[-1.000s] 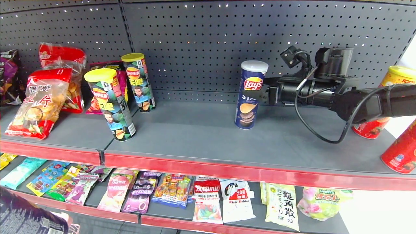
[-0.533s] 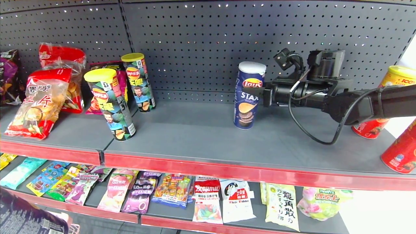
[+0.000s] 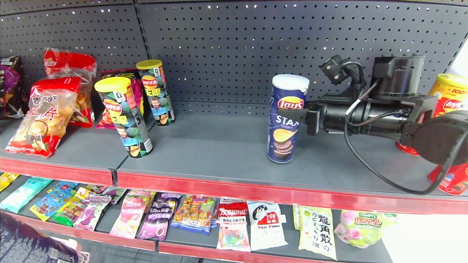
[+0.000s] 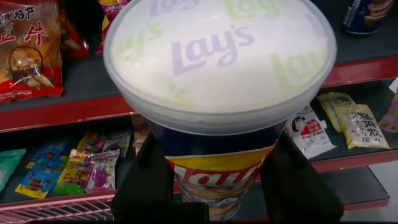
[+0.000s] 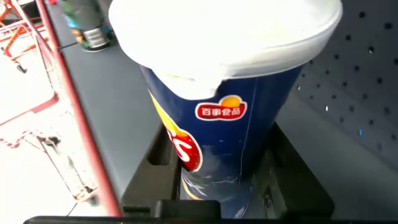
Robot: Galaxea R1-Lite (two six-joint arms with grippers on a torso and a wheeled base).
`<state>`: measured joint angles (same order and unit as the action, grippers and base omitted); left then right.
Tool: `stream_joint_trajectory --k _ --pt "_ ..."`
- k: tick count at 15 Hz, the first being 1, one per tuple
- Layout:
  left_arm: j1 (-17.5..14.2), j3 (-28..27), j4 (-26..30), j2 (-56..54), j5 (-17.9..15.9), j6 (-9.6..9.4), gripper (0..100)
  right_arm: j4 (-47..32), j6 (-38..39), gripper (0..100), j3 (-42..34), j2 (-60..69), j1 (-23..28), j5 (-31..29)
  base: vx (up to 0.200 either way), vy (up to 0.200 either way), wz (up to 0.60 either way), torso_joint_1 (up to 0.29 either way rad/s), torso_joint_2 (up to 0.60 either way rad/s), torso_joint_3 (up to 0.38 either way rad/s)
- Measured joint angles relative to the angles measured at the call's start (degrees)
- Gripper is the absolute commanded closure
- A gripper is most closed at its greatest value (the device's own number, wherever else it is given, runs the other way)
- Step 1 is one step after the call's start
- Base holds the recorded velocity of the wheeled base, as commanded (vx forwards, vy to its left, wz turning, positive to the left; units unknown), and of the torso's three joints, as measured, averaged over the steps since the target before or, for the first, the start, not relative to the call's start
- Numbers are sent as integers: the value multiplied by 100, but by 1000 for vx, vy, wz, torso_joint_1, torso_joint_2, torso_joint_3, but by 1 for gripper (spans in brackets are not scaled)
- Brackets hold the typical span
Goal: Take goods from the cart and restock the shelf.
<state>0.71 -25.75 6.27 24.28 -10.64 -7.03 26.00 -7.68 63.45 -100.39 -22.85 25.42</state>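
A blue chips can (image 3: 287,120) with a white lid stands upright on the grey upper shelf (image 3: 219,146), near its middle and a little back from the red front edge. My right gripper (image 3: 297,116) comes in from the right and is shut on the can's side; in the right wrist view the can (image 5: 230,124) sits between the fingers (image 5: 155,162). I cannot tell whether its base touches the shelf. My left gripper (image 4: 217,186) is shut on a second blue chips can (image 4: 217,56), held upright in front of the shelves.
Two green cans with yellow lids (image 3: 124,117) and red snack bags (image 3: 44,113) stand at the shelf's left. Red cans (image 3: 449,179) and a yellow-lidded can (image 3: 448,91) crowd the right end behind my arm. Candy bags (image 3: 234,226) line the lower shelf.
My right gripper has carried the blue can a little to the right and forward, toward the shelf's front edge. The other goods have not moved.
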Motion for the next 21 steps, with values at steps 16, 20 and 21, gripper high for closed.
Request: stream_joint_trajectory --k 16,20,21 --pt "9 -10 -13 66 -17 -27 100 539 29 100 -1051 527 -987 -613 0 0 0 0 0 0" --pt "9 -10 -13 62 -16 -27 100 561 18 100 -1134 538 -1056 -624 0 0 0 0 0 0" --pt "9 -10 -13 57 -16 -24 100 561 21 100 -1139 540 -1056 -635 0 0 0 0 0 0"
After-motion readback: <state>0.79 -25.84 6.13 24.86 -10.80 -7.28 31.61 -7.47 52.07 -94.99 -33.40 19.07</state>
